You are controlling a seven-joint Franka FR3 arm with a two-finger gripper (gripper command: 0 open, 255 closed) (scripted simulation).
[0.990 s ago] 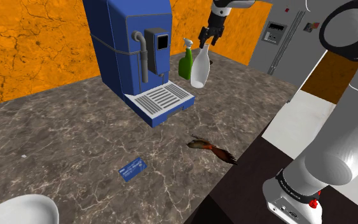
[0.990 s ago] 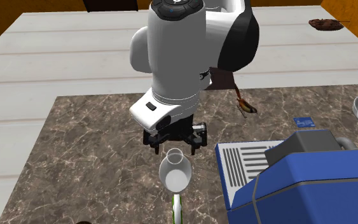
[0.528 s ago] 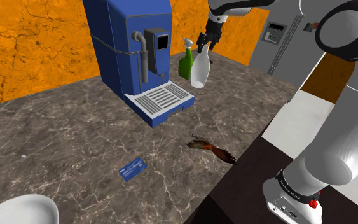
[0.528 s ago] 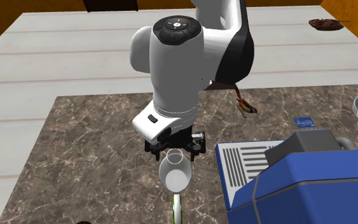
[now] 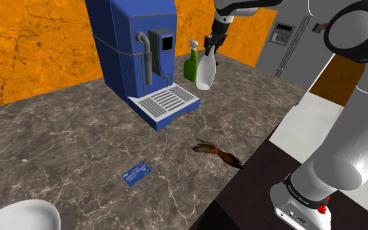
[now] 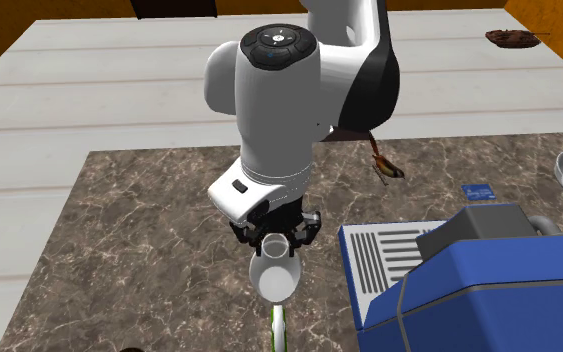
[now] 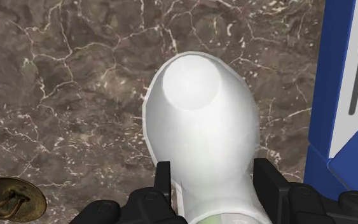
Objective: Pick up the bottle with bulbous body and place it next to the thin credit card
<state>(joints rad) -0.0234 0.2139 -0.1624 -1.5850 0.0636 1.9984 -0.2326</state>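
One white bottle, one green bottle, one card

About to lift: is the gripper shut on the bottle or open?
Shut on the bottle: in the wrist view the gripper has both fingers against its neck.

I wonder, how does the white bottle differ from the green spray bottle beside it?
The white bottle is plain and bulbous; the green spray bottle is slimmer with a trigger head. The claw clasps the white bottle's neck; the green one stands free. Both stand by the blue machine.
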